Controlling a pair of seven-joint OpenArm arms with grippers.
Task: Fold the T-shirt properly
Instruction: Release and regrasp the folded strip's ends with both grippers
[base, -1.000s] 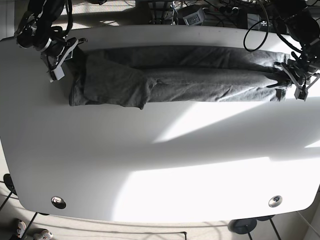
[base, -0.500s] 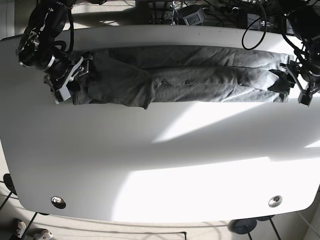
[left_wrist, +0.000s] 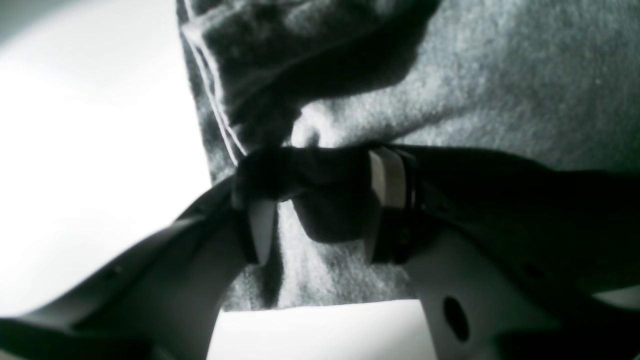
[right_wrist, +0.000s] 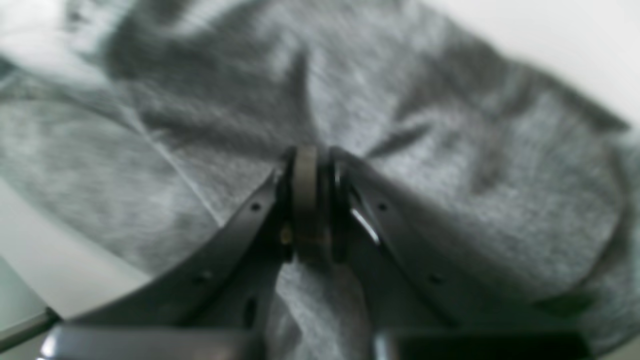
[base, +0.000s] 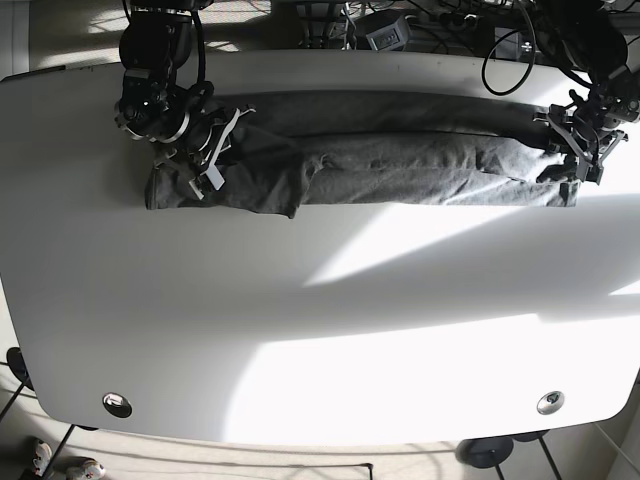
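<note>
A grey T-shirt (base: 400, 160) lies folded into a long band across the far part of the white table (base: 320, 330). My left gripper (base: 572, 150) is at the shirt's right end. In the left wrist view it (left_wrist: 322, 185) is partly open, closing on a dark bunched fold of the T-shirt (left_wrist: 500, 90) near its hem. My right gripper (base: 212, 155) is over the shirt's left end. In the right wrist view it (right_wrist: 311, 150) is shut, its tips pinching the T-shirt (right_wrist: 450, 150), with creases radiating from them.
Cables and a power box (base: 385, 30) lie past the table's far edge. Two round metal fittings (base: 117, 404) (base: 549, 402) sit near the front corners. Bright sun patches cross the middle of the table.
My right gripper has moved from the shirt's left edge inward and toward the far edge, onto the cloth. My left gripper has moved down and slightly inward with the right end. The band looks about as long as before.
</note>
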